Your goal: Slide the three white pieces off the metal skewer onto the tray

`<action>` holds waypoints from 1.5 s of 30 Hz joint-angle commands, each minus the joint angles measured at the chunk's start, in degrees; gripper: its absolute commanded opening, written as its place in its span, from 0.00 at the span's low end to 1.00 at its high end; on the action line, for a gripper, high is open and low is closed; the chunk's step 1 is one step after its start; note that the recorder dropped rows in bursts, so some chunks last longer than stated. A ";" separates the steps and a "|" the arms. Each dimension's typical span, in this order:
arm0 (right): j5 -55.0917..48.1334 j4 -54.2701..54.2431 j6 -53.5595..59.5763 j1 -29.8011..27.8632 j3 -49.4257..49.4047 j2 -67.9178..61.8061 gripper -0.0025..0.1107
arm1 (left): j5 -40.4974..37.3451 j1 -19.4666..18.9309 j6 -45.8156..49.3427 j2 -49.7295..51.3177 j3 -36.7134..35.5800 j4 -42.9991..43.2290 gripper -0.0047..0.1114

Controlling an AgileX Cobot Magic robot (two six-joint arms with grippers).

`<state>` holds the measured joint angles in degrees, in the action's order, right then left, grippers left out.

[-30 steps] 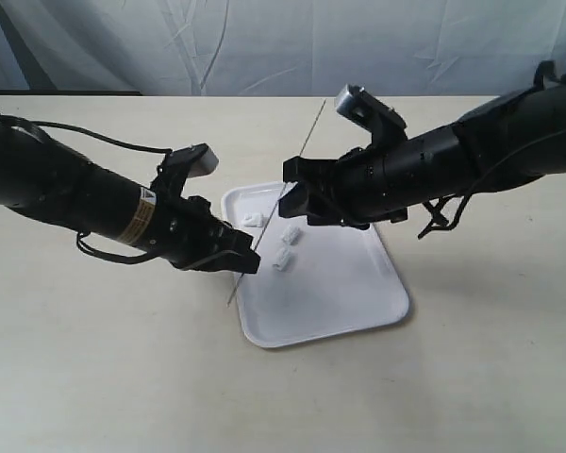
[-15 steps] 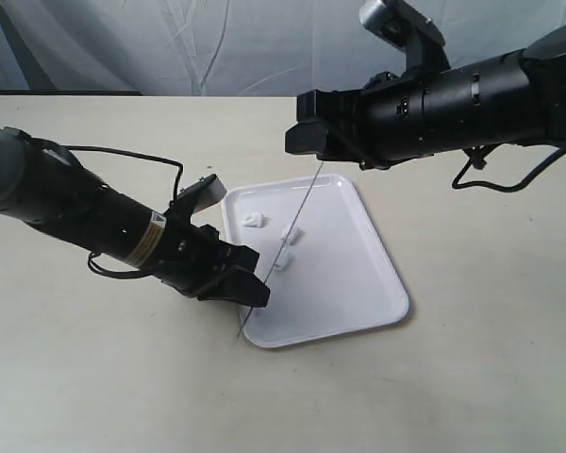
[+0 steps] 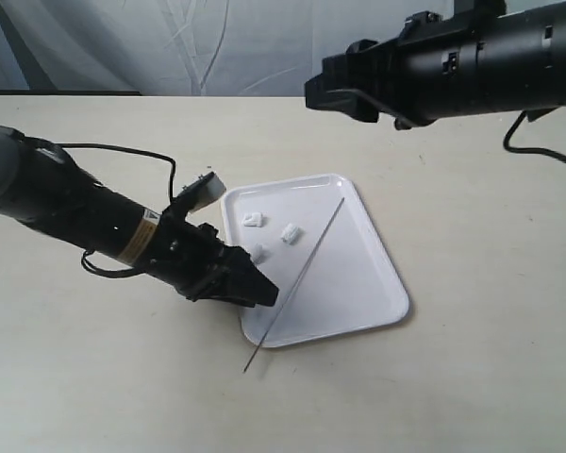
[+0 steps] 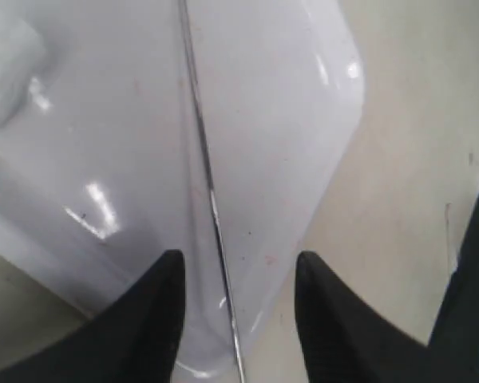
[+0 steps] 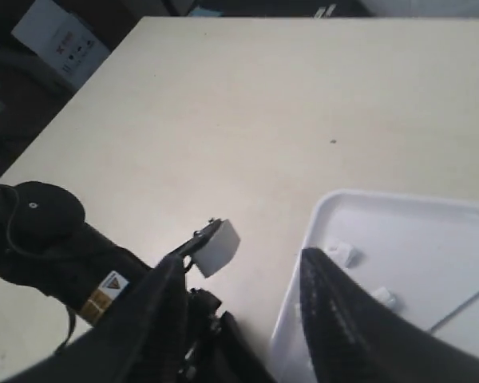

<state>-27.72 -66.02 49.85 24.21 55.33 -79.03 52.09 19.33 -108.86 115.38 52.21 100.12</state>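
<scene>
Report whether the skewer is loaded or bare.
Bare: the metal skewer lies slanted across the tray, and the three white pieces sit apart from it on the tray.

The bench (image 3: 472, 377) was a pale cream, matte surface. Behind its far edge hung a creased, bluish-white sheet (image 3: 217, 42), with a dark strip showing where the two met. A tiny dark speck (image 5: 333, 143) marked the bench top. Past the bench's corner, in shadow, sat a pale box (image 5: 60, 36) with a printed label.
</scene>
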 commanded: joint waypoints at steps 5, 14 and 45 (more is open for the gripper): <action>10.00 11.23 -2.93 -0.23 -0.22 12.01 0.40 | 17.87 -13.19 9.55 -6.65 0.95 -0.18 0.41; 14.12 24.72 -4.04 -0.23 -0.22 28.64 0.40 | 17.87 -30.76 16.79 -32.05 -2.22 -0.18 0.41; -11.52 53.35 -40.83 -0.23 -9.88 56.81 0.40 | 17.87 -41.45 31.59 -83.33 -20.89 -0.18 0.41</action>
<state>-38.76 -12.39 9.18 24.21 45.77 -22.66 70.08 -22.00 -76.77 32.14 31.52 100.28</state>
